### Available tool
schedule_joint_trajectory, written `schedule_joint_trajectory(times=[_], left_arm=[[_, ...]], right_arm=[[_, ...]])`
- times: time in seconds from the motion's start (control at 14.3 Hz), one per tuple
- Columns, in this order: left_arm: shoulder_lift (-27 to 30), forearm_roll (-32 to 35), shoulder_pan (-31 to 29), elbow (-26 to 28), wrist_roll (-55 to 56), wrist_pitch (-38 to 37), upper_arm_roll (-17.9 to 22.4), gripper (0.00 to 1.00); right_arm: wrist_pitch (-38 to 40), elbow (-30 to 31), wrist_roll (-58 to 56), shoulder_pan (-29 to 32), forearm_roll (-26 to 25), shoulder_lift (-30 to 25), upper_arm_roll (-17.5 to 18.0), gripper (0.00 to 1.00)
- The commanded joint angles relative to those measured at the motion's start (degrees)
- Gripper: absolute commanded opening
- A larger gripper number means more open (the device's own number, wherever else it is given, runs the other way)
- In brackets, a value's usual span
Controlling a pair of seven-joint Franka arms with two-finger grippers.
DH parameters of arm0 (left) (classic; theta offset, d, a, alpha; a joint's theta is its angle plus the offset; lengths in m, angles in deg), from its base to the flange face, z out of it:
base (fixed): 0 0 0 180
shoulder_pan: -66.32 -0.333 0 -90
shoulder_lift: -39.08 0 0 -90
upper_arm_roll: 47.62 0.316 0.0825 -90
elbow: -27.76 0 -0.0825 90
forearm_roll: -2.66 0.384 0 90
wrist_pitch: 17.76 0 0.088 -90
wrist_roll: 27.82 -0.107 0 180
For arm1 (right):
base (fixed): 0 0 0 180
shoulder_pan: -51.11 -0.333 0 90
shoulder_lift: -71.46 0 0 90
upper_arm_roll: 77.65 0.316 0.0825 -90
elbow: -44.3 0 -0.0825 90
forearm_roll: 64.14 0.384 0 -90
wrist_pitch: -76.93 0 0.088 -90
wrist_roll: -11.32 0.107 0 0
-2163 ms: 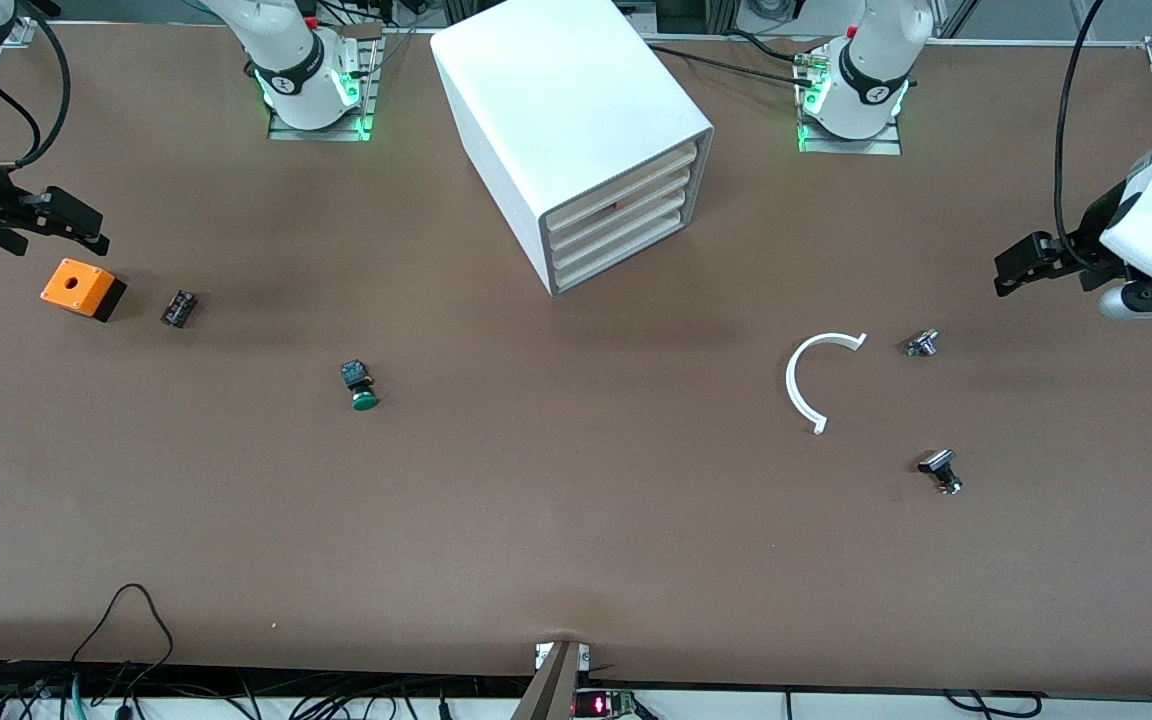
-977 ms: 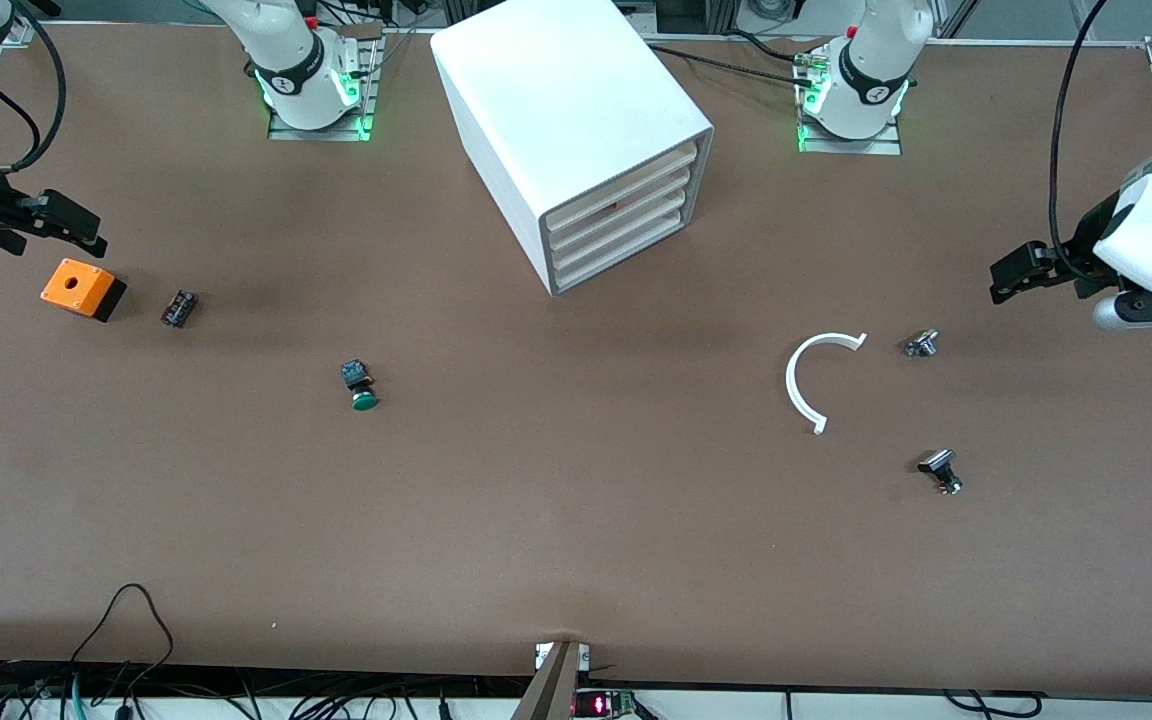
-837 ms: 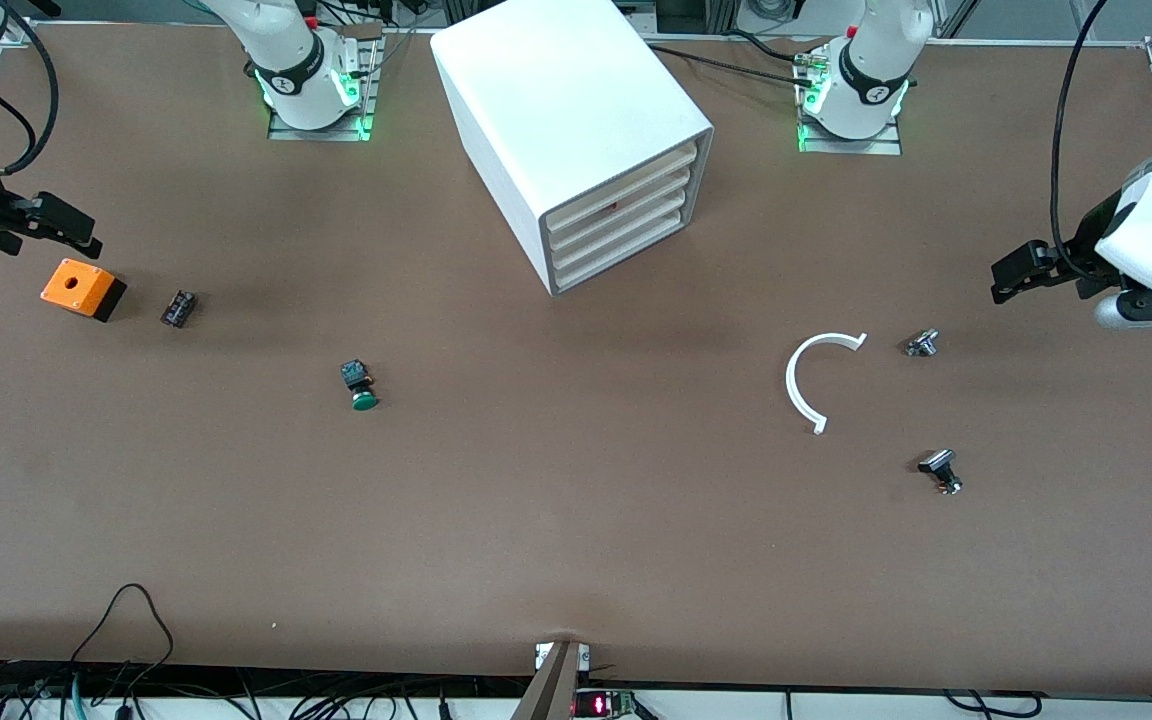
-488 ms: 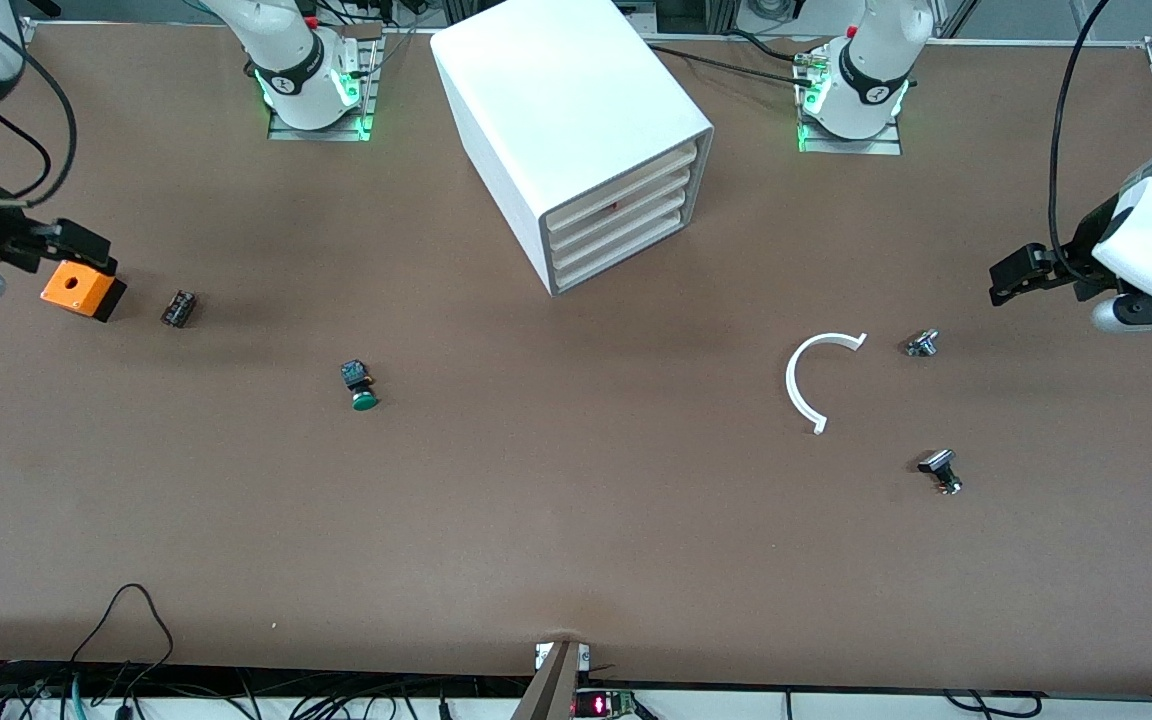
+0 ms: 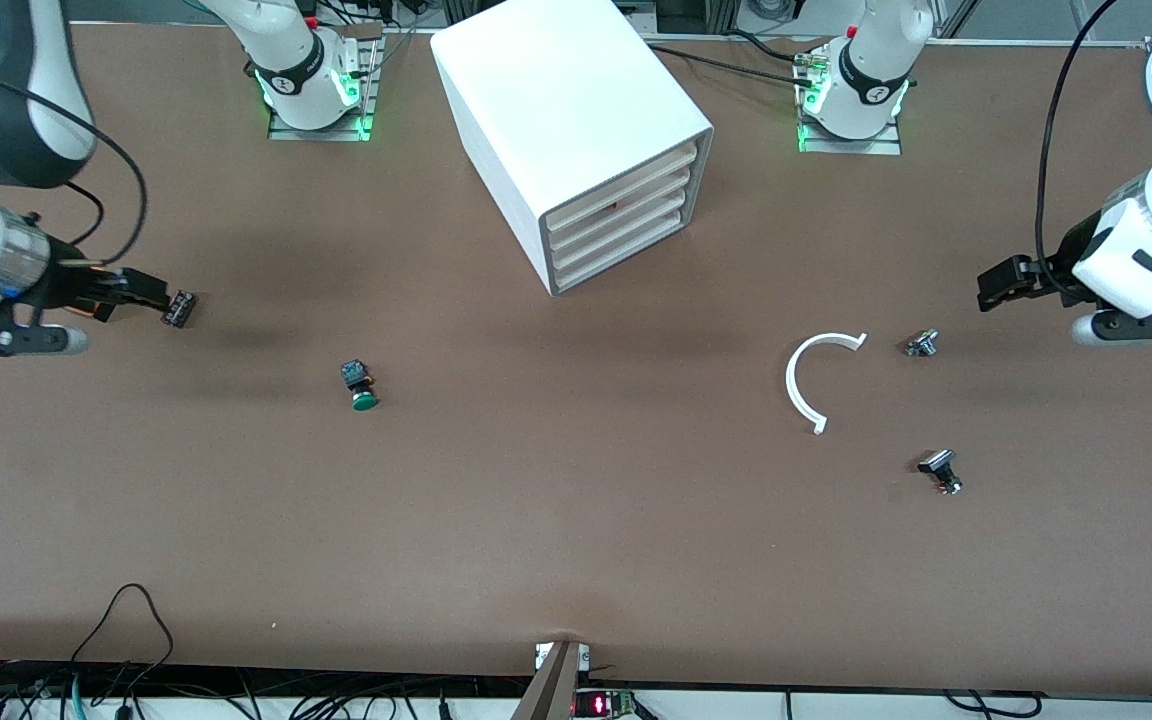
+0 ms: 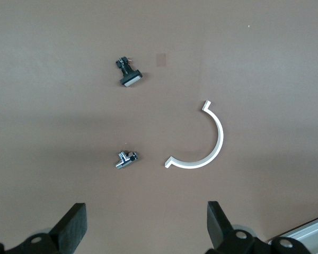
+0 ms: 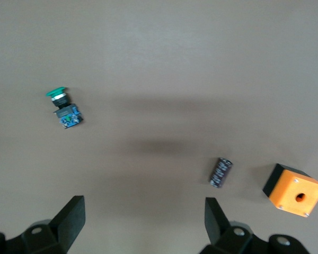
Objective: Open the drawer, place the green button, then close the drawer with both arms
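- At the left edge of the front frame, our right gripper (image 5: 151, 298) is hanging over the table at the right arm's end with its fingers spread wide and nothing between them. An orange box (image 7: 295, 197) and a small dark cylinder (image 5: 178, 308) are lying under it.
- Left of centre, the button (image 5: 359, 385) is lying on its side on the bare table, green cap pointing toward the front camera, well apart from everything else. We are judging it light, hard and stiff. The round cap looks likely to slip, so we are favouring the flat sides of the square dark body.
- Upper centre, the cabinet (image 5: 556, 110) is standing with all four drawers pushed in. The drawer (image 5: 626, 248) at the bottom is the one we are after. It looks like light, stiff plastic, and its front lip is the place to hook.
- Right of centre, a white half ring (image 5: 808, 378), a silver knob (image 5: 922, 343) and a black-capped button (image 5: 939, 468) are lying untouched.
- At the right edge, our left gripper (image 5: 998, 283) is hovering near the knob, fingers wide apart and empty.
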Motion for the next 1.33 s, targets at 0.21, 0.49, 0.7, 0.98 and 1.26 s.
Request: schedule_joint_trajectory(times=[0.21, 0.49, 0.7, 0.98, 1.26], left_arm=[[-8.14, -12.26, -0.13, -0.59, -0.21, 1.08, -0.69, 1.0], [-12.36, -20.6, -0.75, 4.43, -1.09, 5.92, -2.09, 1.0], [-16.84, -28.52, -3.89, 5.39, -2.66, 5.93, -8.74, 1.0], [-19.92, -37.21, -7.25, 10.4, -5.29, 6.19, -16.07, 1.0], [-22.57, -49.78, -6.64, 17.15, -18.63, 9.6, -16.24, 1.0]], right_arm=[[-6.26, -1.41, 0.74, -2.6, 0.81, 6.49, -0.23, 1.0], [-7.76, -0.88, 0.91, -5.42, 1.07, 9.47, -0.14, 1.0], [-10.3, -0.53, 0.91, -8.32, 1.25, 11.5, 1.09, 1.0], [-17.32, 1.31, -0.49, -9.91, 1.16, 15.01, 1.79, 1.0], [-28.3, 5.26, -3.92, -11.66, 1.07, 17.39, 3.2, 1.0]])
